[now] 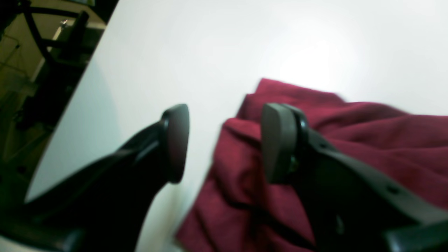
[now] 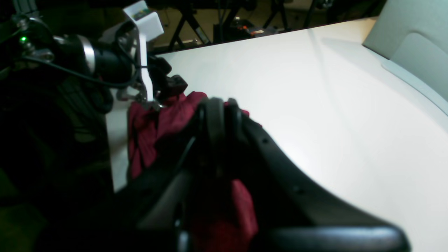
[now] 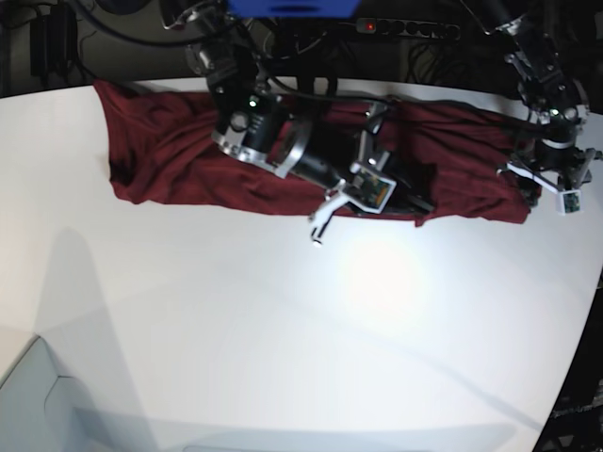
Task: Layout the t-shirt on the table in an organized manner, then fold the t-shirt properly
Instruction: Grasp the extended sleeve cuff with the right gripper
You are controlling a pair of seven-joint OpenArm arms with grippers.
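Glossy white tabletop [image 3: 283,330], curved edge, glare patch center-right in base view; dark room behind with black stands and cables. One t-shirt [image 3: 179,155], maroon, bunched in a long strip across the top of the base frame. Two arms. Left gripper [image 1: 224,143] at the strip's right end: jaws apart, nothing between them. Right gripper [image 2: 218,115] mid-strip: jaws closed, pinching shirt cloth.

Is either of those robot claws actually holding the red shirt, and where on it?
The right end effector is shut on the t-shirt, gripping a bunched fold near its middle, front edge. The left end effector is open, holding nothing.
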